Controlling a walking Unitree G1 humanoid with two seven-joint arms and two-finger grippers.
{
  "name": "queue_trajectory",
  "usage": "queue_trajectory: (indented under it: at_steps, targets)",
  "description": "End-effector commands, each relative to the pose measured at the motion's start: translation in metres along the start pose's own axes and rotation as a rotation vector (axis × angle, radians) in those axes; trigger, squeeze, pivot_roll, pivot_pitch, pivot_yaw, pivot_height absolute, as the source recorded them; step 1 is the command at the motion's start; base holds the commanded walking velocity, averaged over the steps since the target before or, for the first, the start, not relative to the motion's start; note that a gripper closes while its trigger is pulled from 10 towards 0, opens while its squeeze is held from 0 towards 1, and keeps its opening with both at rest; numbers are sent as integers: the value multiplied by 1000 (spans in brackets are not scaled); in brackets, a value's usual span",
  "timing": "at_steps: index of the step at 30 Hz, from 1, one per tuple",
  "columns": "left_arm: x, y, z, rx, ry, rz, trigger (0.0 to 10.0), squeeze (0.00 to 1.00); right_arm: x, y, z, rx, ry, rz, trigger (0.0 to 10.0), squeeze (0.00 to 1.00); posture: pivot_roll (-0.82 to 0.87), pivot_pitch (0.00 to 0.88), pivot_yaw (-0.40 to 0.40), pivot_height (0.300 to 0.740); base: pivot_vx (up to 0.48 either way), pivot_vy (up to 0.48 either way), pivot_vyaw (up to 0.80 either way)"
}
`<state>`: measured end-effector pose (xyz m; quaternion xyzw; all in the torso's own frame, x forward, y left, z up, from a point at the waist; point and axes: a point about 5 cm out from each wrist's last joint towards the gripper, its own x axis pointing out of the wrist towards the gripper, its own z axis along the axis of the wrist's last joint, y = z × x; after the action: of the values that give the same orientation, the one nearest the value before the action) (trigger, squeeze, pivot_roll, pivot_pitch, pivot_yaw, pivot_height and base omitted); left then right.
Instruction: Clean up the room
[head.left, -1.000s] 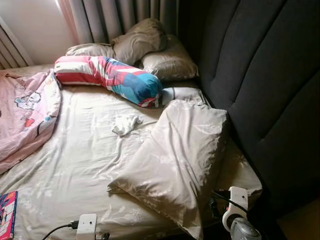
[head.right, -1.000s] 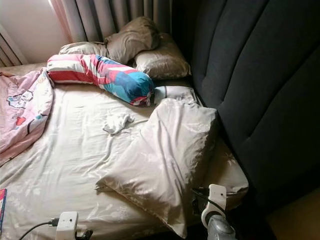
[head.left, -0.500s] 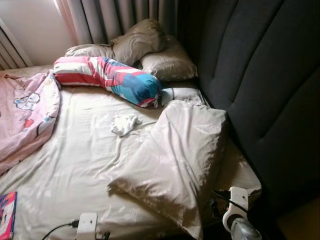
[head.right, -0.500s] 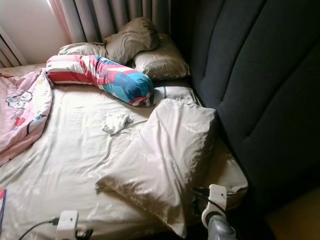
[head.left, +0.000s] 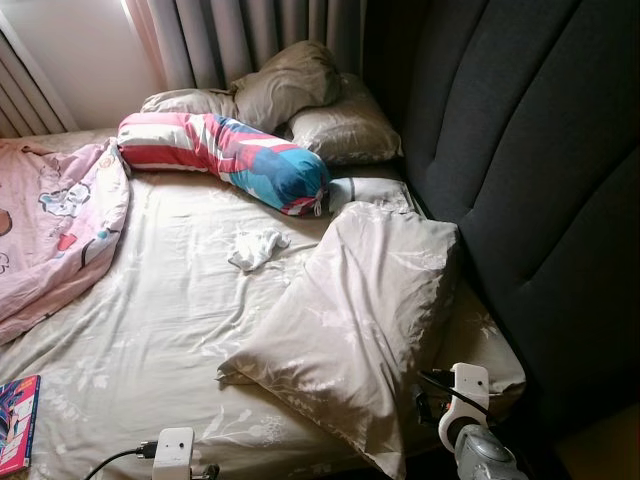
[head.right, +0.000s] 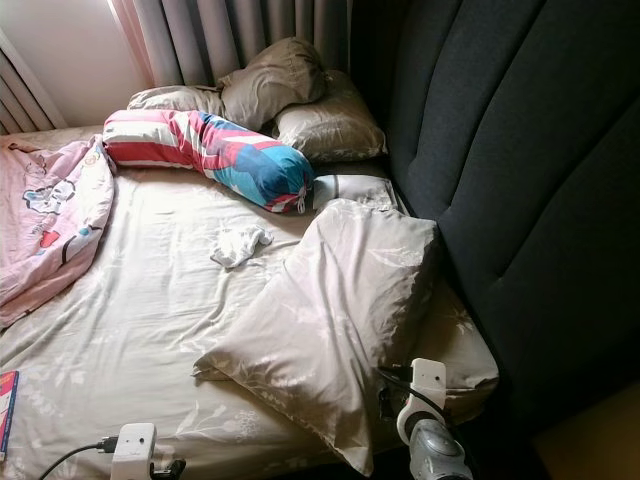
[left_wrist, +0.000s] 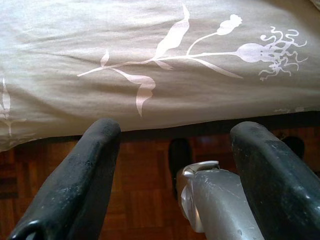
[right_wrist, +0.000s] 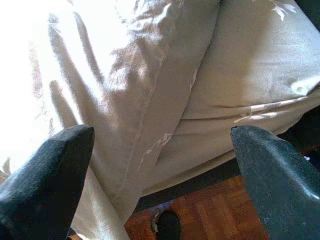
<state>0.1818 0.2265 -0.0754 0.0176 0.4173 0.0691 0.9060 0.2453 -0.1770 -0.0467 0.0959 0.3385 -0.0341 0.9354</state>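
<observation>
A crumpled white cloth (head.left: 255, 247) lies mid-bed on the beige floral sheet (head.left: 150, 320). A large beige pillow (head.left: 350, 320) leans askew by the dark headboard (head.left: 540, 180). A striped red, blue and white bolster (head.left: 225, 155) lies across the far end. My left gripper (left_wrist: 177, 130) is open and holds nothing, low at the bed's near edge above the wooden floor. My right gripper (right_wrist: 162, 132) is open too, just right of the big pillow's near corner (right_wrist: 130, 100). Both wrists (head.left: 175, 450) (head.left: 465, 395) sit at the near edge.
A pink printed blanket (head.left: 50, 230) is bunched on the left side of the bed. Three beige pillows (head.left: 290, 85) pile up by the grey curtains (head.left: 250, 35). A colourful book (head.left: 15, 425) lies at the near left corner. Wooden floor (left_wrist: 140, 170) runs under the bed.
The whole picture has shifted slightly, so the camera moved. Nothing on the bed has moved, and both wrists stay low at the near edge.
</observation>
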Motion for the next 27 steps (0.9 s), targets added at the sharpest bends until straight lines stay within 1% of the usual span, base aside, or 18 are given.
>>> queue_trajectory:
  at_steps: [1,3,5,8,14,19,27]
  targets:
    - [-1,2,-6,-18,24,10,10000,0,0,1,0,0,-5,0,10000,0,80,46,-20,740,0,0,0]
    - [-1,2,-6,-21,24,11,10000,0,0,1,0,0,-6,0,10000,0,80,46,-20,740,0,0,0]
    - [-2,2,-7,-31,24,12,10000,0,0,1,1,-22,-11,-1,10000,0,81,48,-20,740,0,480,0]
    - [-1,2,-7,-26,24,12,10000,0,0,2,2,-34,-16,-3,10000,0,81,50,-20,740,0,480,800]
    - [-1,2,-6,-13,23,13,10000,0,0,3,1,-18,-12,8,10000,0,81,55,-20,740,0,0,800]
    - [-1,2,-6,-23,23,19,10000,0,0,4,0,-3,-8,7,10000,0,83,58,-21,740,0,0,0]
    - [-1,3,-6,-9,20,15,10000,0,0,0,0,3,-11,-18,10000,0,81,66,-17,740,0,0,0]
